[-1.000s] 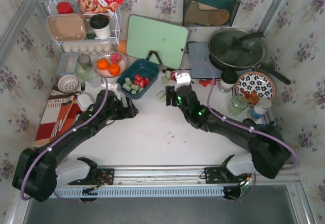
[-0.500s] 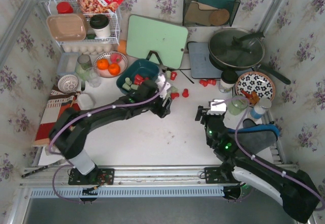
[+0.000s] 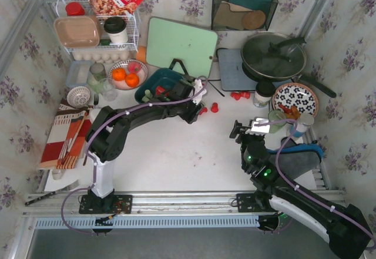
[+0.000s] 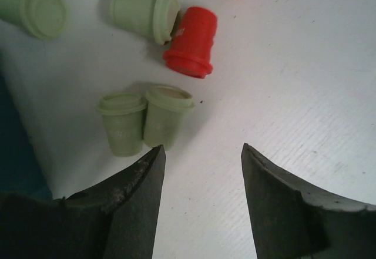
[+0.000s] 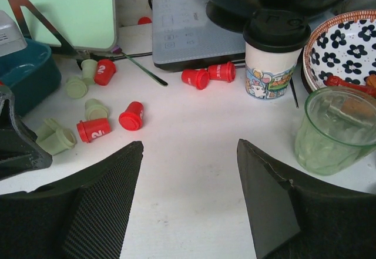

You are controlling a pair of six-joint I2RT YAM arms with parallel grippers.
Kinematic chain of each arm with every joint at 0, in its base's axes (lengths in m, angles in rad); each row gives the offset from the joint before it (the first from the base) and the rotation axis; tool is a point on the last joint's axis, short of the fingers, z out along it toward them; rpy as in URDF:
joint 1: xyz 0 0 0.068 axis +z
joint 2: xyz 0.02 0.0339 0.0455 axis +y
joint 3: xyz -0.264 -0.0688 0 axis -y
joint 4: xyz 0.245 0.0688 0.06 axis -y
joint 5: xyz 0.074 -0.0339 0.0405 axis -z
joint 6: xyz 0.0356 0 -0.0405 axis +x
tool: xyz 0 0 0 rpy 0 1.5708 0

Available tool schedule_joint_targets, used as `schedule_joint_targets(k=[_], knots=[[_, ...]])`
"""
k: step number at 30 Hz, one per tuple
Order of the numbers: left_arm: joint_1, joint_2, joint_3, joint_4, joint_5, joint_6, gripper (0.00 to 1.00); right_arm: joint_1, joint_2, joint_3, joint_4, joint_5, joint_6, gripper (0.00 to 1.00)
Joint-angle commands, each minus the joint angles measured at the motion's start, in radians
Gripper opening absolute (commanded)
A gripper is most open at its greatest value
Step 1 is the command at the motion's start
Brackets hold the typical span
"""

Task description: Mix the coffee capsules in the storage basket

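Observation:
The teal storage basket (image 3: 154, 81) stands behind my left arm, which covers much of it; a few red and green coffee capsules show inside. Other capsules lie loose on the white table to its right. In the left wrist view two green capsules (image 4: 144, 121) stand side by side just ahead of my left finger, with a red capsule (image 4: 191, 41) beyond. My left gripper (image 4: 202, 148) (image 3: 192, 111) is open, with bare table between its jaws. My right gripper (image 5: 189, 144) (image 3: 242, 128) hangs open and empty right of the red capsules (image 5: 94, 130).
A lidded paper cup (image 5: 276, 53), a green glass (image 5: 338, 130) and a flowered plate (image 5: 346, 41) crowd the right side. An induction plate (image 5: 194, 36) with a black pan sits behind. A green cutting board (image 3: 181, 46) leans behind the basket, and a bowl of oranges (image 3: 126, 74) stands to its left.
My left arm has swung right, from the basket's near left across to the loose capsules, and its jaws have narrowed. My right arm has pulled back from the capsules to the right.

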Motion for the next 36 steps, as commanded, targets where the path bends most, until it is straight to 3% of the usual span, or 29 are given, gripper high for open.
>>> schedule_joint_targets(k=[1,18,36], knots=[[0.012,0.025,0.027,-0.059,0.017,0.027,0.58,0.001,0.021,0.014,0.014,0.011,0.005,0.72],[0.029,0.120,0.150,-0.125,0.010,0.063,0.57,0.000,0.082,0.020,0.031,-0.001,-0.006,0.73],[0.032,0.135,0.137,-0.126,0.000,0.065,0.54,0.000,0.079,0.026,0.024,-0.012,-0.006,0.73]])
